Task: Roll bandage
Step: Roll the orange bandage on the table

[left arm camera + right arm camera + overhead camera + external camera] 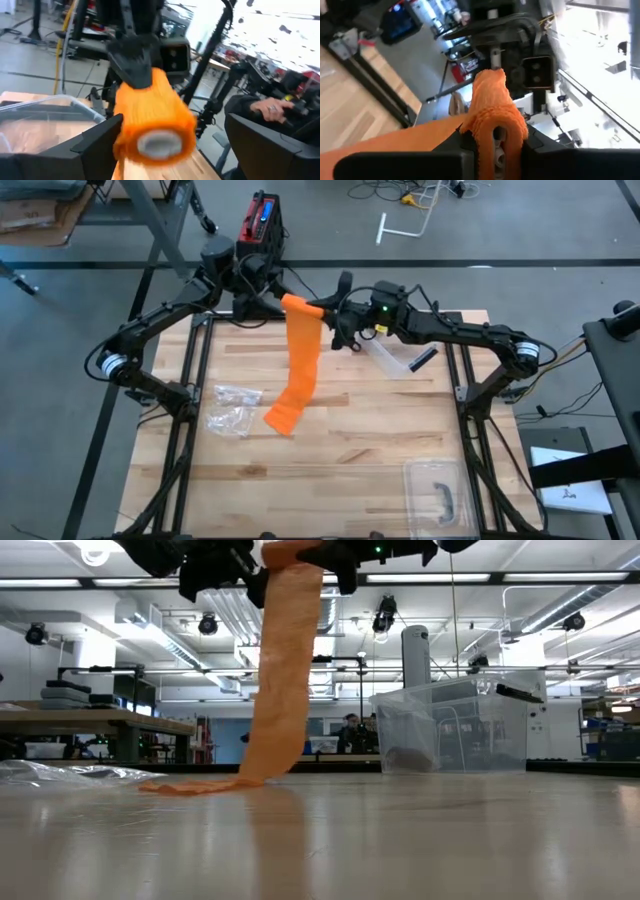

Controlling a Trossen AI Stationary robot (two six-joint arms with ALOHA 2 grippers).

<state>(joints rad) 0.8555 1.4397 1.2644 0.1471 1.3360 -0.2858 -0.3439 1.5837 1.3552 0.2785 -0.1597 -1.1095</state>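
The right end effector [495, 142] pinches the rolled core of the orange bandage [300, 360] above the far edge of the table [330, 470]; the left end effector [170, 145] stands spread around that roll. Most of the bandage hangs unrolled below the roll, its tail on the table, so winding has, by judgement, only begun.

Bandage [301, 362]: bright orange with a ribbed knit texture, wound on a pale grey core [154, 143]. Table [330, 460]: light wood in lengthwise plank stripes; both arms dark, the right arm showing a small green light [381, 307]. Also listed: a clear plastic container [455, 727], a crinkled clear wrapper [234, 409], and a red-and-black unit [259, 220], apparently with a blue panel, beyond the table.
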